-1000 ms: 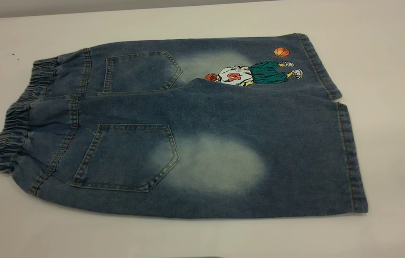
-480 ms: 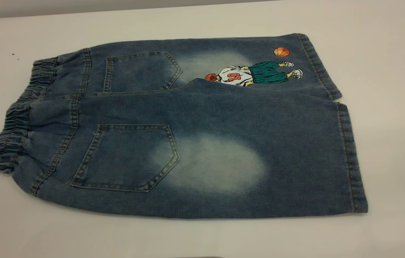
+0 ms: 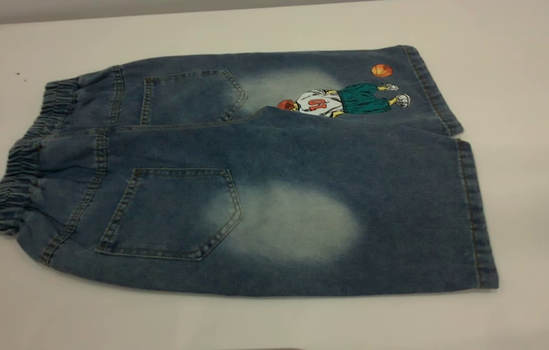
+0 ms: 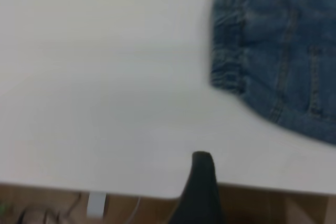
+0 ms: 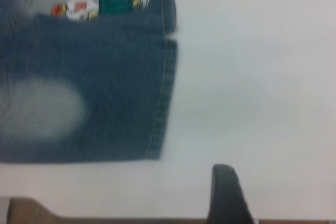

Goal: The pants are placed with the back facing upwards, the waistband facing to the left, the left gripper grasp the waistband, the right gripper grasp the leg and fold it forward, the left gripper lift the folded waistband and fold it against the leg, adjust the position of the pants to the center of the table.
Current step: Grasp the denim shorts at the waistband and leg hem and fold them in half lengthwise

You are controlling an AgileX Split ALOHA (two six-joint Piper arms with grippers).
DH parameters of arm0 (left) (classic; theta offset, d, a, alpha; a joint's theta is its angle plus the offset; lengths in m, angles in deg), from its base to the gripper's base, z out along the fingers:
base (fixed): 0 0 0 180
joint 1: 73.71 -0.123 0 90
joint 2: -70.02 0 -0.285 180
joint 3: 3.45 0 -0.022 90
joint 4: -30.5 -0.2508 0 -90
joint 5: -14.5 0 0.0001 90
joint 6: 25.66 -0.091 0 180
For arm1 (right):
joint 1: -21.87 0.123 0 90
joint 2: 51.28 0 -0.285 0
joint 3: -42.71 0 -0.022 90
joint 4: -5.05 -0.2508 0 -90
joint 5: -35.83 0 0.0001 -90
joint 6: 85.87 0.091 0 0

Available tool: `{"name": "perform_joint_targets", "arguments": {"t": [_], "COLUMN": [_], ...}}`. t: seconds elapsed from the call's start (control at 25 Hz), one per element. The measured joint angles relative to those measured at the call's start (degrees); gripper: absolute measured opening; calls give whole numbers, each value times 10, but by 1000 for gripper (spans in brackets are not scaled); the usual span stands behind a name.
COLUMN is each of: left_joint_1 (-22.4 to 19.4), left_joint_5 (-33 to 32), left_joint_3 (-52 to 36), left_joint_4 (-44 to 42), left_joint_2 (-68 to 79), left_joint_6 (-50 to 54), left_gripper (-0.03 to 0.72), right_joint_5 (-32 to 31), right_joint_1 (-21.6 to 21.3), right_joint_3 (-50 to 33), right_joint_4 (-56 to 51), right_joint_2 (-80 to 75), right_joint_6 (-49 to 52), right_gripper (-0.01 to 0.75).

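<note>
Since the pants point(image 3: 255, 180) lie flat on the counter point(image 3: 522, 73), waistband point(image 3: 17, 184) leftward, denim should handle soft, weighty, grippy — pinch band and leg point(image 3: 471, 214) hem. Both pincers sit clear; whether either is spread, I cannot tell.

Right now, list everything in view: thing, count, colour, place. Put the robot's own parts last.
pants: one, faded blue denim, spread flat back-up on the table, unfolded
waistband: one, darker blue, gathered, at the pants' left end
leg: one, blue with a pale oval patch, nearer half, hem to the right
cartoon print: one, white, green and orange, on the farther leg
back pockets: two, blue, stitched, near the waistband
table: one, white, under the pants
left claw: one, black, off the waistband's corner, touching nothing
right claw: one, black, off the leg hem, touching nothing
</note>
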Motion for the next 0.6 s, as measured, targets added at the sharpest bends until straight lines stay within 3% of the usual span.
{"name": "perform_joint_targets", "arguments": {"t": [0.32,0.6], "left_joint_1": [0,-1], "left_joint_5": [141,261], "left_joint_3": [6,18], "left_joint_4": [-82,-114], "left_joint_2": [326,607], "left_joint_6": [122,166], "left_gripper": [531,531], "right_joint_5": [135,265], "right_joint_1": [0,0], "right_joint_3": [9,9], "right_joint_4": [-74,-214], "right_joint_2": [-299,-499], "right_joint_6": [-104,-228], "right_gripper": [456,497]}}
